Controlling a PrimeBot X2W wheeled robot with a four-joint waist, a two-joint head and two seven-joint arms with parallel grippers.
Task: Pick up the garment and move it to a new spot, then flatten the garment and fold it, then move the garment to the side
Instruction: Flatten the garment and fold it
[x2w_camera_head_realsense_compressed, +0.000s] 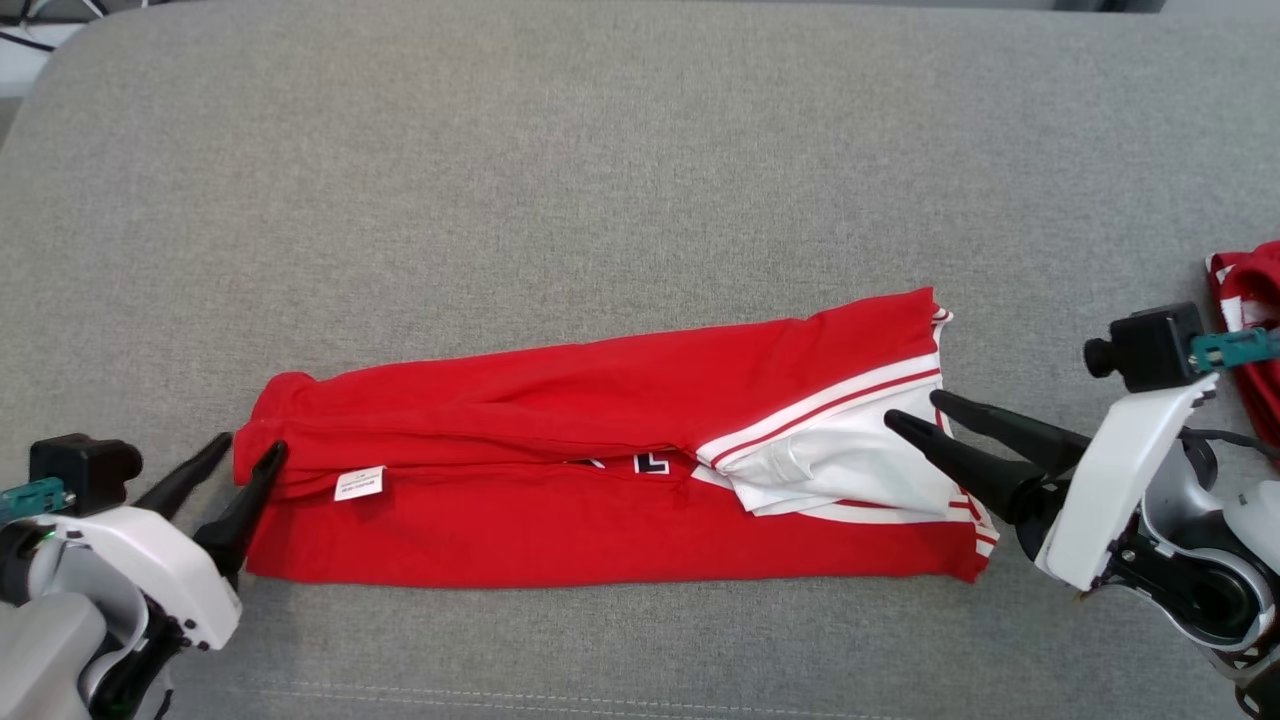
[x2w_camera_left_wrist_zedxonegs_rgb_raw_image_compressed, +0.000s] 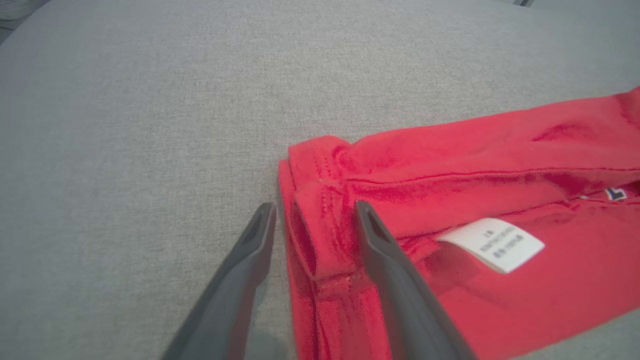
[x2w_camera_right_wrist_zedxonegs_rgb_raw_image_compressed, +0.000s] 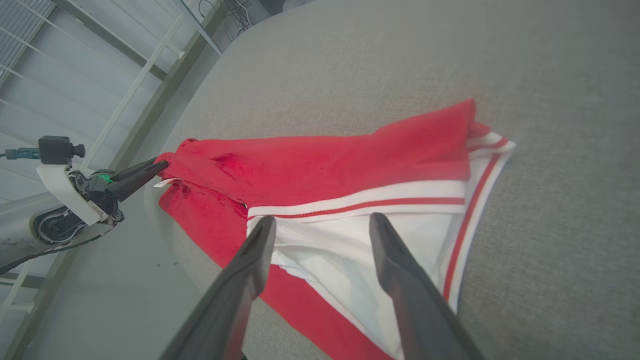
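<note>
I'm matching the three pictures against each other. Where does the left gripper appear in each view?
Head view: left gripper at lower left, jaws open at the garment's left end.
Left wrist view: bottom centre, jaws straddling the garment's edge.
Right wrist view: mid left, tips at the garment's far end.
Shared landmark: the white label on the garment, close to that end.

Red garment (x2w_camera_head_realsense_compressed: 560, 400), white-striped; grey cushion (x2w_camera_head_realsense_compressed: 600, 180)

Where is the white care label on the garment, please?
In the head view, the care label lies on the red garment near its left end, just right of the left gripper.
</note>
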